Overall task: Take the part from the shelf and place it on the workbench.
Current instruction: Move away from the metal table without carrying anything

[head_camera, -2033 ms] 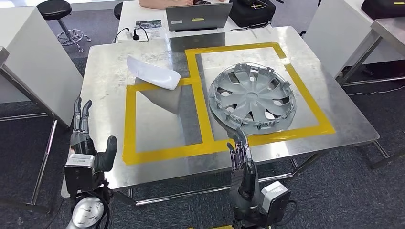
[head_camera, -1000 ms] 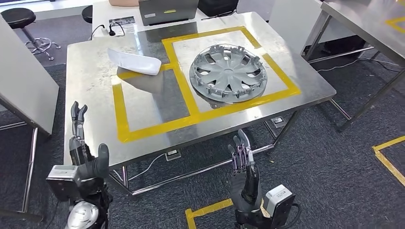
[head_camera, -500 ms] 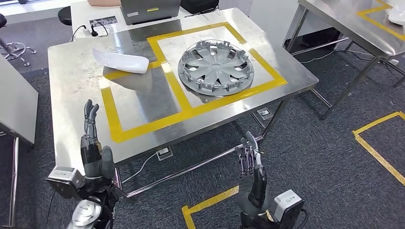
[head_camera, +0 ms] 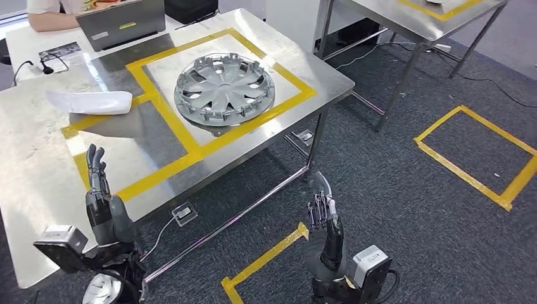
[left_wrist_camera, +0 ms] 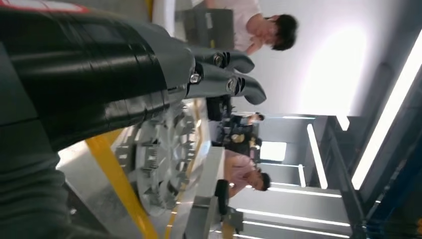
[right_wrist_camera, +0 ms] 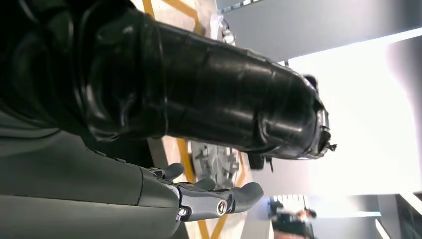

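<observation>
My left hand [head_camera: 101, 206] and right hand [head_camera: 324, 223] rise empty, fingers straight, beside the steel workbench [head_camera: 38, 158] bearing a ribbed grey hubcap [head_camera: 224, 85] and, seemingly plastic, a white part [head_camera: 88, 101].

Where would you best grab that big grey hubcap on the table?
Probably by its rim. The hubcap lies flat inside the yellow tape square, its spokes and clips facing up. The near edge, toward the table corner, is the easiest side to come from, with a finger through a spoke opening.
</observation>
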Motion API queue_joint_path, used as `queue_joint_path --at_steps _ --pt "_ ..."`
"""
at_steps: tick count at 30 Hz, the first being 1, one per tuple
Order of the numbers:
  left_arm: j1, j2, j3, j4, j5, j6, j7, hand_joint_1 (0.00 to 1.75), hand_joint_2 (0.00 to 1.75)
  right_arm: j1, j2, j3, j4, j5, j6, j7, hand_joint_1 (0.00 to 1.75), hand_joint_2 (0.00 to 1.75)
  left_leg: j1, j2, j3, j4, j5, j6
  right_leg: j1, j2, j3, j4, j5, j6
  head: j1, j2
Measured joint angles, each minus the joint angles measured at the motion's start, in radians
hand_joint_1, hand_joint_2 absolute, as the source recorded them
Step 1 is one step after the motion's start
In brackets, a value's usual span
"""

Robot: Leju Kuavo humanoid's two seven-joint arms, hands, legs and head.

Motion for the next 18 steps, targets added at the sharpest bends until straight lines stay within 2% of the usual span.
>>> queue_joint_path --at_steps 2,4,5,6,8,10,11,12,13,15,16,17,18 --pt "-0.002 0.000 0.000 0.010 0.001 0.026 0.055 0.00 0.00 0.002 0.000 0.000 -0.001 0.003 -0.003 0.003 0.00 0.00 0.003 -0.030 0.028 -0.051 0.001 0.005 -0.002 0.022 -0.017 0.010 0.002 0.014 -0.001 0.000" --pt "-0.006 0.000 0.000 0.024 0.014 0.041 0.094 0.00 0.00 0.009 0.000 0.000 -0.001 0.005 -0.005 0.006 0.00 0.00 0.001 -0.011 0.029 -0.057 0.006 0.016 -0.006 0.039 -0.032 0.009 0.010 0.028 0.001 0.000" --pt "-0.009 0.000 0.000 0.031 0.019 0.055 0.109 0.00 0.00 0.011 -0.001 0.000 -0.001 0.006 -0.008 0.007 0.00 0.00 0.002 0.001 0.031 -0.060 0.010 0.021 -0.005 0.027 -0.040 0.014 0.008 0.035 0.002 0.000" --pt "-0.012 -0.001 0.000 0.040 0.020 0.075 0.124 0.00 0.00 0.013 -0.001 0.000 -0.002 0.009 -0.012 0.010 0.00 0.00 0.003 0.014 0.033 -0.064 0.013 0.027 -0.005 0.004 -0.053 0.033 -0.002 0.041 0.007 0.000" --pt "-0.015 -0.002 0.001 0.056 0.009 0.123 0.149 0.00 0.00 0.014 -0.002 0.000 -0.003 0.014 -0.021 0.016 0.00 0.00 0.003 0.042 0.034 -0.068 0.014 0.033 -0.006 -0.056 -0.104 0.134 -0.050 0.051 0.021 0.000" --pt "-0.015 -0.002 0.000 0.067 -0.001 0.151 0.163 0.00 0.00 0.019 -0.003 0.000 -0.003 0.016 -0.027 0.022 0.00 0.00 0.001 0.072 0.032 -0.068 0.014 0.035 -0.013 -0.080 -0.163 0.259 -0.096 0.059 0.030 0.000" --pt "-0.015 -0.002 -0.001 0.070 -0.001 0.156 0.168 0.00 0.00 0.021 -0.003 0.000 -0.003 0.016 -0.029 0.023 0.00 0.00 0.001 0.086 0.031 -0.068 0.013 0.035 -0.016 -0.083 -0.174 0.284 -0.099 0.061 0.033 0.000" --pt "-0.015 -0.002 -0.002 0.072 0.000 0.159 0.173 0.00 0.00 0.022 -0.004 0.000 -0.003 0.015 -0.030 0.024 0.00 0.00 0.001 0.100 0.031 -0.067 0.012 0.034 -0.018 -0.085 -0.165 0.270 -0.085 0.062 0.037 0.000" --pt "-0.015 -0.002 -0.004 0.073 0.003 0.160 0.180 0.00 0.00 0.023 -0.004 0.000 -0.003 0.015 -0.031 0.024 0.00 0.00 0.001 0.113 0.032 -0.067 0.011 0.033 -0.018 -0.093 -0.134 0.215 -0.057 0.060 0.042 0.000" --pt "-0.016 -0.001 -0.009 0.072 0.003 0.156 0.206 0.00 0.00 0.022 -0.004 0.000 -0.003 0.015 -0.030 0.024 0.00 0.00 -0.003 0.135 0.035 -0.068 0.008 0.029 -0.010 -0.138 -0.056 0.072 -0.015 0.050 0.048 0.000" --pt "-0.017 0.000 -0.013 0.072 -0.001 0.151 0.227 0.00 0.00 0.021 -0.004 0.000 -0.004 0.014 -0.030 0.023 0.00 0.00 -0.005 0.144 0.037 -0.069 0.007 0.025 -0.004 -0.157 -0.029 0.025 -0.007 0.043 0.049 0.000" --pt "-0.018 0.002 -0.019 0.071 -0.005 0.143 0.248 0.00 0.00 0.020 -0.004 0.000 -0.004 0.014 -0.029 0.023 0.00 0.00 -0.006 0.153 0.039 -0.070 0.007 0.020 0.001 -0.167 -0.018 0.005 -0.009 0.036 0.049 0.000" --pt "-0.019 0.004 -0.025 0.069 -0.002 0.131 0.267 0.00 0.00 0.020 -0.004 0.000 -0.004 0.013 -0.027 0.022 0.00 0.00 -0.007 0.163 0.042 -0.073 0.007 0.015 0.005 -0.159 -0.019 0.003 -0.009 0.029 0.048 0.000"
